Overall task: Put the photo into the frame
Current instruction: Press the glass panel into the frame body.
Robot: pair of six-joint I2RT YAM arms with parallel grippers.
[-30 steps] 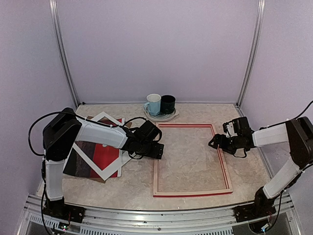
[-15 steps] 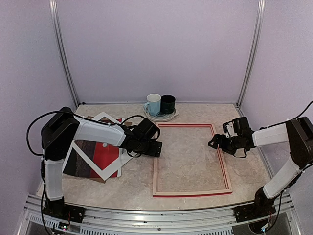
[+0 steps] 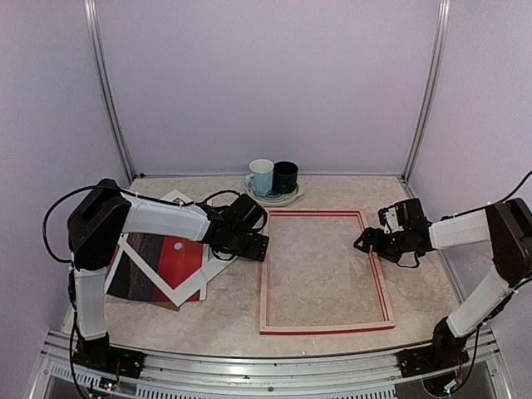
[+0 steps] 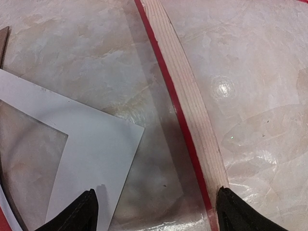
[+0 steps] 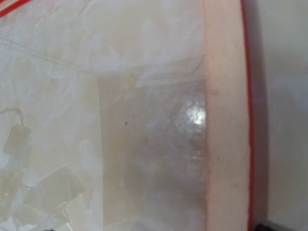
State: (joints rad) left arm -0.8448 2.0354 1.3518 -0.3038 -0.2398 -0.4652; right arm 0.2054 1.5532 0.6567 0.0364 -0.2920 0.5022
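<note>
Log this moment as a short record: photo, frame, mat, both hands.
photo: lying flat on the left, partly under the white mat, outside the frame
frame: lying flat at centre-right, no photo in it
left hand: open, low between the mat's corner and the frame's left rail, holding nothing
right hand: open, at the frame's right rail, holding nothing
task: not yet done

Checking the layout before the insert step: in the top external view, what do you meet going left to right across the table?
photo → left end effector → frame → right end effector, over the frame's right rail. The white mat and the mugs overlap others and are left out.
</note>
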